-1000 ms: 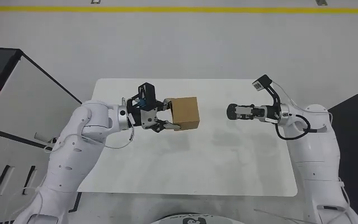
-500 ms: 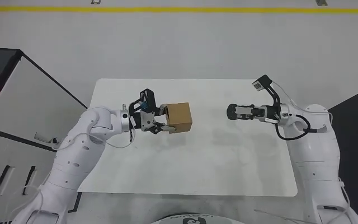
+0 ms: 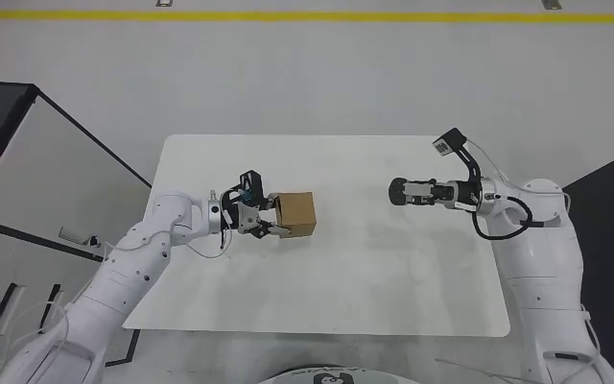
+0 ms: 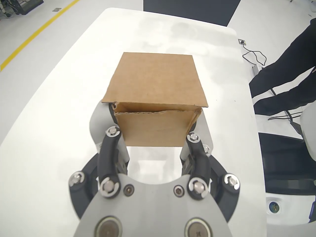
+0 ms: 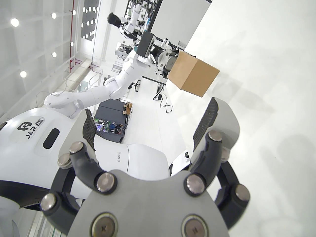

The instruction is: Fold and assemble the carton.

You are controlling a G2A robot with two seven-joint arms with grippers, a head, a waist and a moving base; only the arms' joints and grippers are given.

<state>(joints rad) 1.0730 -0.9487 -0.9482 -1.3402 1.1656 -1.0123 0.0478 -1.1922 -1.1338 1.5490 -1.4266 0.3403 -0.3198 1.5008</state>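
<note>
The bench (image 3: 403,278) is a white slab with rounded corners, its top smooth and faintly glossy. A single brown carton (image 3: 295,213) is a little left of its middle, between far and near edges — whether it touches the surface cannot be told.

No text, number or sign could be read on the plain brown carton (image 4: 158,82) or on the white table (image 4: 61,99), and the small white tag (image 3: 442,146) with dark marks above the right arm's wrist was too small to make out.
</note>
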